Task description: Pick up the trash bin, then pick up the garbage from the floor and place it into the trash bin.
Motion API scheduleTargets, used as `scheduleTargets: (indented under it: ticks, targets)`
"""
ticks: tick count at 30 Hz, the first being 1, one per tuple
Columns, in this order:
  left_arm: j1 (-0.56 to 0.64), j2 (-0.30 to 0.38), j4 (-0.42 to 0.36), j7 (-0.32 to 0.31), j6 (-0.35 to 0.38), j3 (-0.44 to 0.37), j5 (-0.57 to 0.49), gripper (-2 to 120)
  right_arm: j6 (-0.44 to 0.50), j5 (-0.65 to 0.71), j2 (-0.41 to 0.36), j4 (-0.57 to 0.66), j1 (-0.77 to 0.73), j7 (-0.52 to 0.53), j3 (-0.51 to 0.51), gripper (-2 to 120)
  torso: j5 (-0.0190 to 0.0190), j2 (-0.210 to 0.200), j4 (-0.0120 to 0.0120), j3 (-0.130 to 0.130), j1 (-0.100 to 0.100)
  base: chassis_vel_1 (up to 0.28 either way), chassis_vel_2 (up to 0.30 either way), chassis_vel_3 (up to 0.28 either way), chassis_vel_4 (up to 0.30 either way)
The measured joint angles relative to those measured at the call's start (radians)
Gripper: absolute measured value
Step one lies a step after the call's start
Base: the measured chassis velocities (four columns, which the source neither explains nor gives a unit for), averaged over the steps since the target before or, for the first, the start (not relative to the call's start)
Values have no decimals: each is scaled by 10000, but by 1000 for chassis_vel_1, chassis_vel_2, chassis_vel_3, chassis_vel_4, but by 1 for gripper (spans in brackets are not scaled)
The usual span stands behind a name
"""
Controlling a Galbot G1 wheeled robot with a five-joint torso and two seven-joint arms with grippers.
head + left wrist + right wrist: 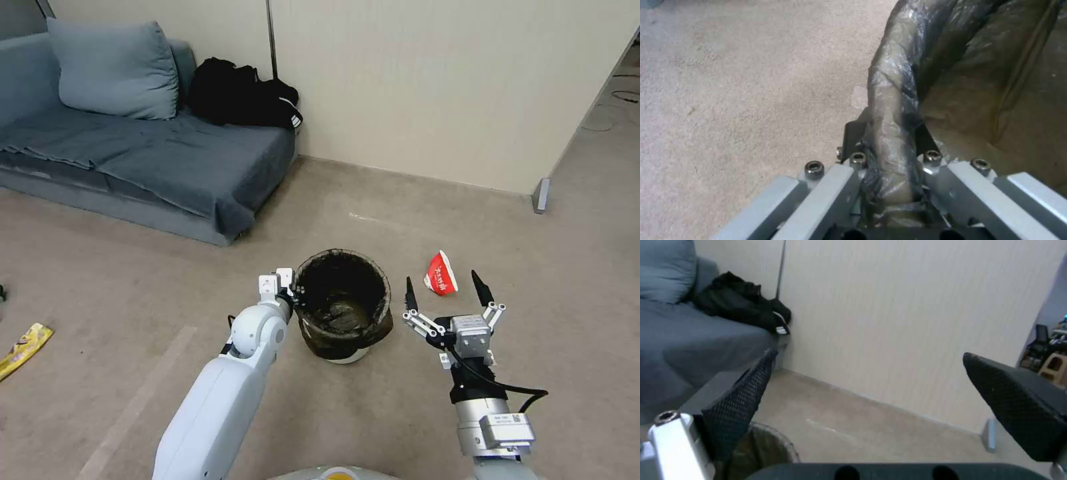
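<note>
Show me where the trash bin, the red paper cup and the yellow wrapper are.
trash bin (313, 333): head view, on its bag-covered outer wall.
red paper cup (440, 275): head view, middle of the crushed cup on the floor.
yellow wrapper (23, 347): head view, middle of the wrapper near the picture's left edge.

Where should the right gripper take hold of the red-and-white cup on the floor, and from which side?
Probably across the cup's flattened body, coming straight down from above. It lies crushed on its side on bare carpet, clear of the bin, so nothing blocks a top approach. The right gripper hangs open near it; the left gripper is clamped on the bin's rim.
</note>
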Motion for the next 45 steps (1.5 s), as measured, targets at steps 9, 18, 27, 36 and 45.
scheduleTargets:
  ticks: [9,18,27,36,45]
  targets:
    - [103,-39,-209,-184,22,-142,-19,3,-31,-542,0,139,-16,371,-51,100,-5,-3,-4,4,1,0,0,0,0]
    - [336,-188,-1275,-295,104,-878,45,1,734,-994,0,262,-32,49,76,100,-2,-5,-4,6,2,0,0,0,0]
    - [1381,-330,-3485,-129,88,-1367,975,1,1088,-189,0,163,32,3,176,100,-1,-5,-2,4,2,0,0,0,0]
    - [3710,-897,-6329,612,-409,-1729,3196,1,1167,11,0,88,111,-19,214,100,1,-4,-1,2,2,0,0,0,0]
    - [6028,-1531,-7677,833,-1688,-1681,5092,1,1185,56,0,64,156,16,246,100,0,-4,-1,1,2,0,0,0,0]
